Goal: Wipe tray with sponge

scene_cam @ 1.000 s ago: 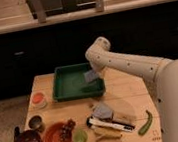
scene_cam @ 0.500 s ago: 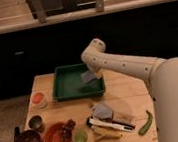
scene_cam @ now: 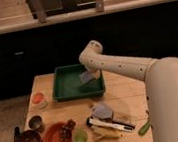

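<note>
While the white arm is reaching down over the tray | gripper is hanging inside the tray's right half, clamping the sponge — whether it is touching the bottom, cannot tell | tray is sitting on the wooden table | orange bowl is standing near the front-left — well apart.

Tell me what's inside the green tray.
Inside the tray the gripper is over the right side with the sponge. The floor beneath them is hidden; the remainder looks bare.
</note>
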